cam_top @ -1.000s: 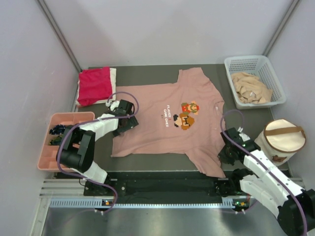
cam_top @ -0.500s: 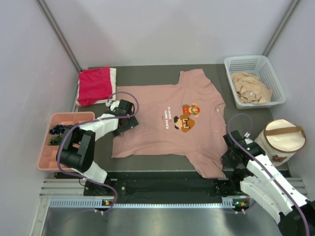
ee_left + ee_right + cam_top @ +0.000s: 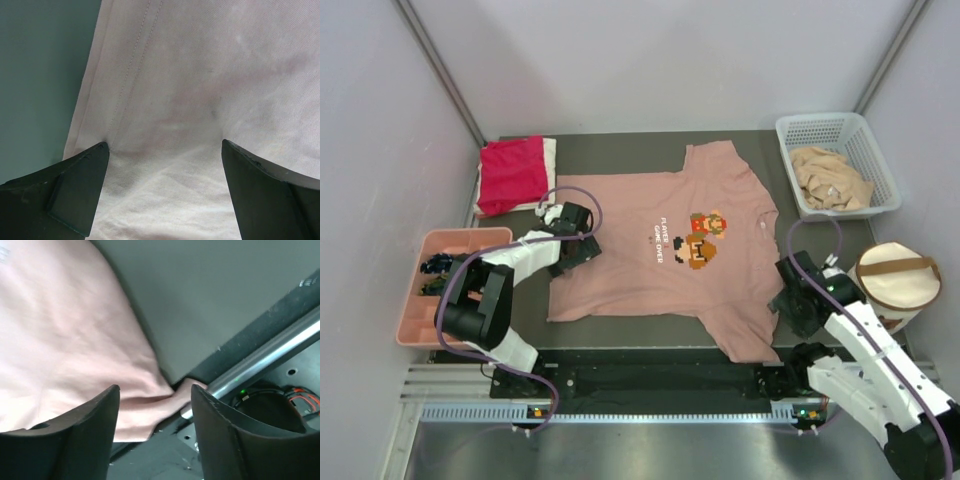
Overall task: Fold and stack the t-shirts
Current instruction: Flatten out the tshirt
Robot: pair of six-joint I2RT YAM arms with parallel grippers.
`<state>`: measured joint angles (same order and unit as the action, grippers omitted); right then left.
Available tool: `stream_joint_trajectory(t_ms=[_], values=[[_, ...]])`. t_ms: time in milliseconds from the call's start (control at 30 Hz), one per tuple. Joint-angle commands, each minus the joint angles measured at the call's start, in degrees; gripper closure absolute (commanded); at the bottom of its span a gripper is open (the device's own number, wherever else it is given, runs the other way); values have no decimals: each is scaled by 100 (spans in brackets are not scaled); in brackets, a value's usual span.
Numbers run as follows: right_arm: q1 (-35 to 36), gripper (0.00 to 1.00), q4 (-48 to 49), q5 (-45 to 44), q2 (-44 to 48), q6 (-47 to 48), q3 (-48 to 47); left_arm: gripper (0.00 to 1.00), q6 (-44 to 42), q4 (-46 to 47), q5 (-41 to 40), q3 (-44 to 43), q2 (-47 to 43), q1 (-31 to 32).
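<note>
the dusty-pink t-shirt point(image 3: 660, 250) lies flat on the table point(image 3: 620, 150), long axis left to right, with the left gripper point(image 3: 162, 150) spread wide and empty over its hem point(image 3: 125, 75) and the right gripper point(image 3: 155, 390) open, empty, above its near sleeve point(image 3: 75, 365).

The left arm point(image 3: 520, 251) and right arm point(image 3: 866, 331) show white shells, black joints, purple cables point(image 3: 576, 190), dark wedge fingers point(image 3: 75, 195).

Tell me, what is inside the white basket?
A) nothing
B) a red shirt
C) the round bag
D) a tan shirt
D: a crumpled tan shirt lies in the white basket, while the red shirt sits folded at the far left of the table.
</note>
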<state>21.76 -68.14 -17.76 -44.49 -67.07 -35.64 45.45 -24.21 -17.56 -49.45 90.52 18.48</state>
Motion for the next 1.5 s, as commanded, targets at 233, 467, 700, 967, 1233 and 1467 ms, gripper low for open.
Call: stream_joint_trajectory(t_ms=[233, 467, 700, 967, 1233, 1467], values=[[48, 34, 1351, -299, -815, 1440, -1217, 1, -256, -295, -45, -328, -245, -99], [57, 31, 2612, -184, -2351, 2855, -2139, 1, -423, -313, -63, -521, -97, -99], [48, 23, 3473, -465, -4144, 4042, -3457, 1, -502, -242, -72, -705, -79, -99], [-329, 18, 3659, -352, -6412, 5045, -5751, 1, -652, -418, -212, -926, -25, -99], [-734, 18, 3264, 220, -8021, 5353, -7588, 1, -880, -330, -371, -882, 18, -99], [-1094, 17, 3043, 387, -8927, 5704, -8696, 1, -942, -357, -397, -970, 185, -99]])
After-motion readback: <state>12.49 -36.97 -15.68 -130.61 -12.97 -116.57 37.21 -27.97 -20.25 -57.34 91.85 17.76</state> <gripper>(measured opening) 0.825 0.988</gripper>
